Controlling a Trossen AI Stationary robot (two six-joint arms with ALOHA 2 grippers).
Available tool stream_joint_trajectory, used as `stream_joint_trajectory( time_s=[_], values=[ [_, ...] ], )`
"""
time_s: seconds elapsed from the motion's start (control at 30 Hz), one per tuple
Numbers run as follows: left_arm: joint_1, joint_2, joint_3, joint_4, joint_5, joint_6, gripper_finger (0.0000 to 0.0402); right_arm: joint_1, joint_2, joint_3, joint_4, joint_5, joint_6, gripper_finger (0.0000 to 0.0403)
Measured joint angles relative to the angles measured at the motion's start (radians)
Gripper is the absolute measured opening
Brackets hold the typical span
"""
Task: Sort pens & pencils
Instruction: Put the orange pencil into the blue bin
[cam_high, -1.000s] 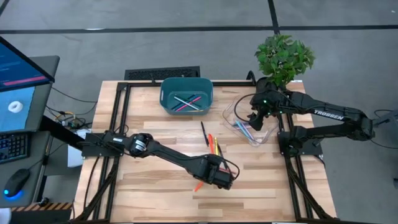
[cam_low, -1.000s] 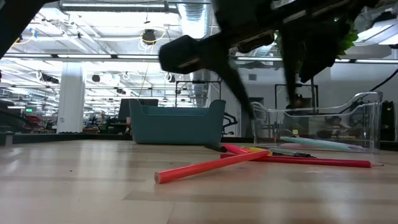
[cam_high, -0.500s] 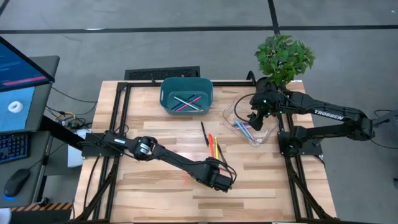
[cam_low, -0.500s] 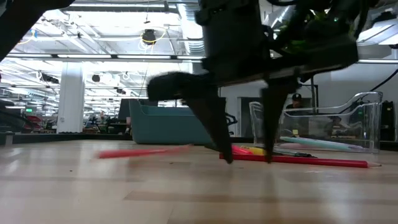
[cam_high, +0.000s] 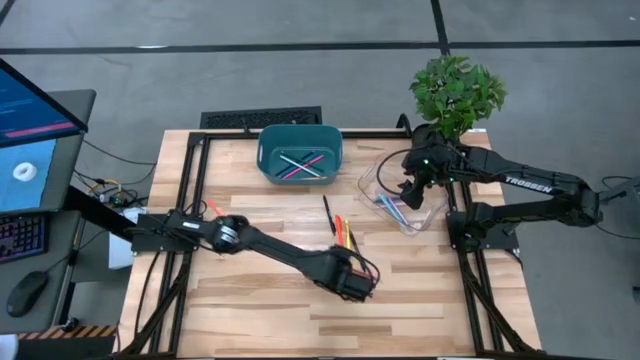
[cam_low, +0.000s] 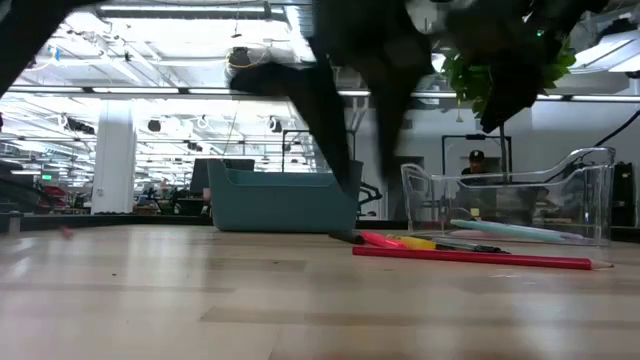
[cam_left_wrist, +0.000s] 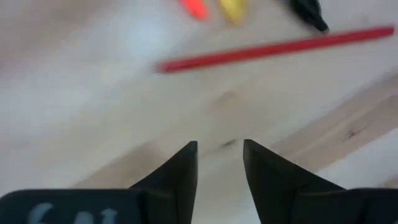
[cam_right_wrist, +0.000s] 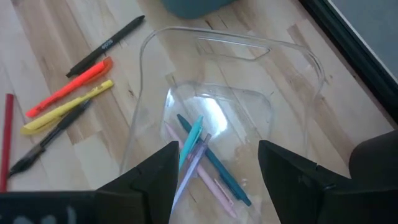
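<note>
Pens and pencils lie in four places. A black pen (cam_high: 327, 213), an orange one (cam_high: 338, 227), a yellow one (cam_high: 347, 238) and a long red pencil (cam_left_wrist: 273, 48) rest flat mid-table. Several more lie in the teal bin (cam_high: 300, 152), and teal and pink ones (cam_right_wrist: 208, 158) in the clear tray (cam_high: 400, 195). A lone red pencil (cam_high: 212, 208) lies far left, beside the left arm. My left gripper (cam_high: 355, 284) hovers open just on the near side of the mid-table group, holding nothing. My right gripper (cam_right_wrist: 214, 186) hangs wide open above the clear tray.
A potted plant (cam_high: 455, 92) stands at the far right corner behind the tray. Black frame rails run along the table's left and right sides. Bare wood spreads across the near half of the table (cam_high: 260, 310). A monitor and keyboard sit off the left edge.
My left gripper dipped to the tabletop and rose again, staying near the mid-table pens. The orange-red pencil that lay by it near the table's front shot across the wood toward the left edge and now rests beside the left arm.
</note>
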Motion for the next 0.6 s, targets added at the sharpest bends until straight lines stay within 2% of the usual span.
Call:
stream_joint_trajectory(
  time_s=[0.1,0.2,0.3,0.4,0.5,0.6],
  values=[
    [-0.005,-0.119,-0.016,-0.125,-0.057,-0.021,0.0116,-0.012,0.0,0.0,0.004,-0.006,-0.012,0.0239],
    [-0.005,-0.185,-0.021,-0.263,-0.113,-0.045,0.0116,-0.023,0.0,0.0,0.015,-0.045,-0.012,0.0239],
    [0.016,-0.271,-0.085,-0.236,-0.148,-0.02,0.0116,-0.027,0.0,0.0,0.015,-0.072,-0.012,0.0239],
    [0.058,-0.374,-0.198,-0.253,-0.146,-0.066,0.0116,-0.027,0.0,0.0,0.014,-0.074,-0.012,0.0239],
    [0.085,-0.434,-0.37,-0.249,-0.157,-0.16,0.0116,-0.027,0.0,0.0,0.014,-0.074,-0.012,0.0239],
    [0.106,-0.539,-0.56,-0.25,-0.106,-0.235,0.0116,-0.027,0.0,0.0,0.014,-0.074,-0.012,0.0239]
  ],
)
